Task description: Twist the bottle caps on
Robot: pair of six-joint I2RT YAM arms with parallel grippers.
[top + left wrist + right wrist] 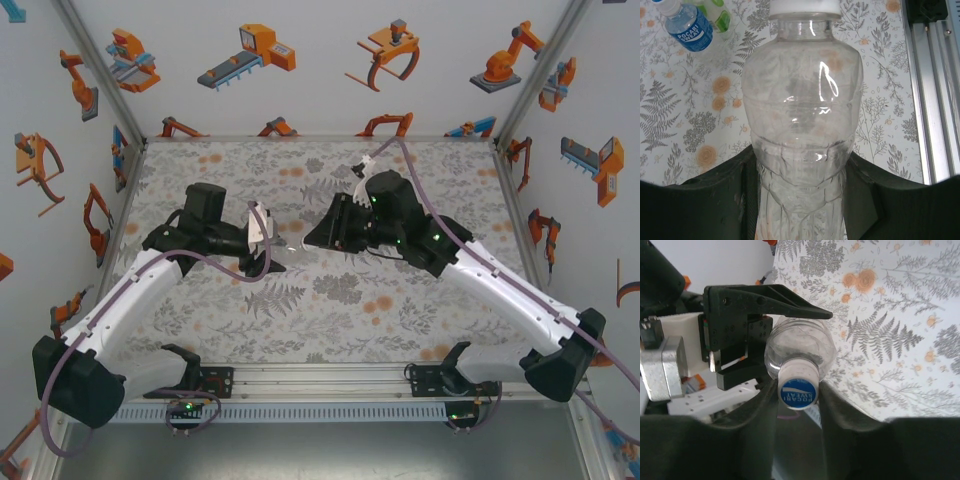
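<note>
Two tools on one clear bottle point(802, 100), held up off the table point(880, 125) between the arms. Left tool point(800, 165) closed on the lower body, left fingers point(715, 210) pressed against both sides. Neck pointed away from it, straight toward the right tool point(798, 399). White cap point(798, 388) seated on the neck, printed top facing the right wrist camera, set between the right fingers point(850, 430). Cannot tell whether clamped on the cap or slack beside it: next to no gap on either flank.

Long axis of the bottle running from left tool to right tool, roughly level and in line with the right wrist; hence a twist about that axis as the likely move in hand. Right arm nearer the cap, left arm serving as the vise. Judged part-way: cap on, tightness unknown.

Off to one side, standing on the table: a blue-label bottle point(690, 29) with a white top on, and a green-tinted bottle point(720, 17) just beside it.
</note>
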